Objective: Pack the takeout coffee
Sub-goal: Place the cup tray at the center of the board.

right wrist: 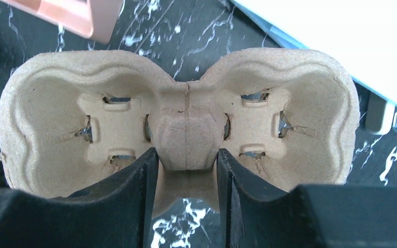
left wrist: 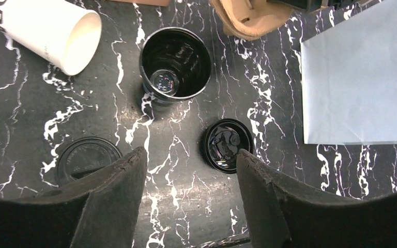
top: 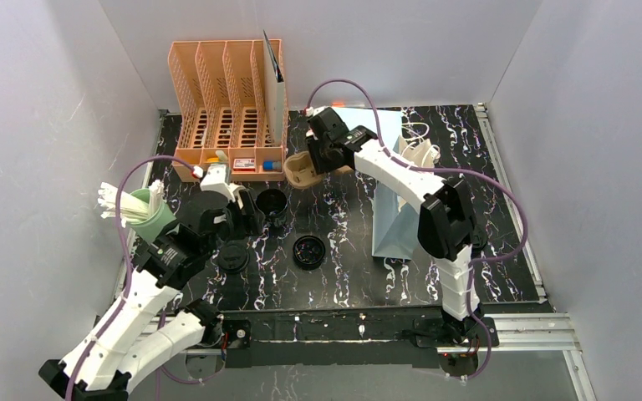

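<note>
Over table (left wrist: 186,206) | left jaws apart | right jaws clamp carrier (right wrist: 186,139) | white cup (left wrist: 46,26) print cropped

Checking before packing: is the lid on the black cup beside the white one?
Off. The cup stands upright, open to its bottom; a lid lies loose beside it.

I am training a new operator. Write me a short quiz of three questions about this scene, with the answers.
1. True or false: the upright black cup has its lid on.
2. What does the right gripper grip? A) the pulp carrier B) the blue bag C) a lid
3. Fill in: the left gripper is ___ and holds nothing.
Key: 1 false; 2 A; 3 open.
</note>
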